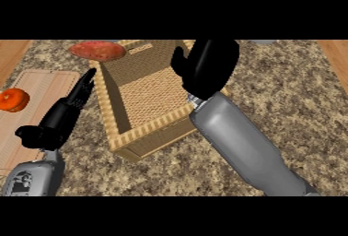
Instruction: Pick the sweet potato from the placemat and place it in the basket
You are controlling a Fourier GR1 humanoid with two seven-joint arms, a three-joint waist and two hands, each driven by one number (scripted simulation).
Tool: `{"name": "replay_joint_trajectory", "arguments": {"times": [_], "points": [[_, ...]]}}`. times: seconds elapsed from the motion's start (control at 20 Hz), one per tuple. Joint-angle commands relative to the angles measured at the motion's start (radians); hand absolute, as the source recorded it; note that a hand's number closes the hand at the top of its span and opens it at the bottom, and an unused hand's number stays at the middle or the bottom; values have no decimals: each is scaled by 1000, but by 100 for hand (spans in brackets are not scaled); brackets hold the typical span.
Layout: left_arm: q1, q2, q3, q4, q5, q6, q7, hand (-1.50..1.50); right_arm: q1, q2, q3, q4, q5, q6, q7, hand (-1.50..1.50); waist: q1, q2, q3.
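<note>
The speckled counter carries a woven basket at the centre, with a pale wooden placemat at 9 o'clock. The right hand hangs over the basket's right rim at 1 o'clock (seen from behind, so I cannot tell whether it is open or closed), while the left hand shows at 9 o'clock beside the basket's left wall, fingers straight, holding nothing. The sweet potato is at 11 o'clock, overlapping the basket's far left corner, in neither hand; a round orange fruit lies on the placemat.
</note>
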Motion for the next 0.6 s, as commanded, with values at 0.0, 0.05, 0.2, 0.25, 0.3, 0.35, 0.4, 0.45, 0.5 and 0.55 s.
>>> {"name": "replay_joint_trajectory", "arguments": {"times": [0.0, 0.05, 0.2, 0.25, 0.3, 0.35, 0.4, 0.45, 0.5, 0.55], "points": [[32, -20, -32, -25, -12, 1, 13, 0, 5, 11, 12, 21, 26, -108, 222, -150, 0, 1, -2], [-12, 20, 12, 15, 27, -35, 27, 0, -13, 11, 18, 20, 27, -110, 231, -150, -1, 3, -2], [-20, -26, -15, 22, -11, 17, 24, 0, -10, 11, 30, 3, 22, -112, 206, -150, -12, 1, -2], [-6, 15, 6, 2, 14, -26, 22, 0, -30, 11, 26, 29, 19, -135, 208, -150, -2, 2, -2], [56, -16, -28, -42, 4, -17, 12, 0, -52, 11, -5, 39, -1, -138, 194, -150, 10, 1, -2], [24, -25, -27, -5, -5, -2, 11, 0, -78, 11, -22, -3, -33, -117, 156, -150, -5, 1, -2], [11, -28, -31, -36, -7, 7, 53, 0, -27, 11, 0, -3, -6, -212, 176, -150, 1, 2, -1], [27, -7, 4, 0, 9, -5, 7, 0, -41, 11, -63, -56, -26, -188, 128, -150, -15, 0, -2], [41, -5, -11, 11, -9, -10, -20, 0, -33, 11, -23, -72, -8, -192, 176, -150, -12, -1, -2], [-17, -2, -8, -2, 5, -12, 48, 0, -2, 11, -23, -69, -15, -232, 163, -150, -15, 1, -1]]}}
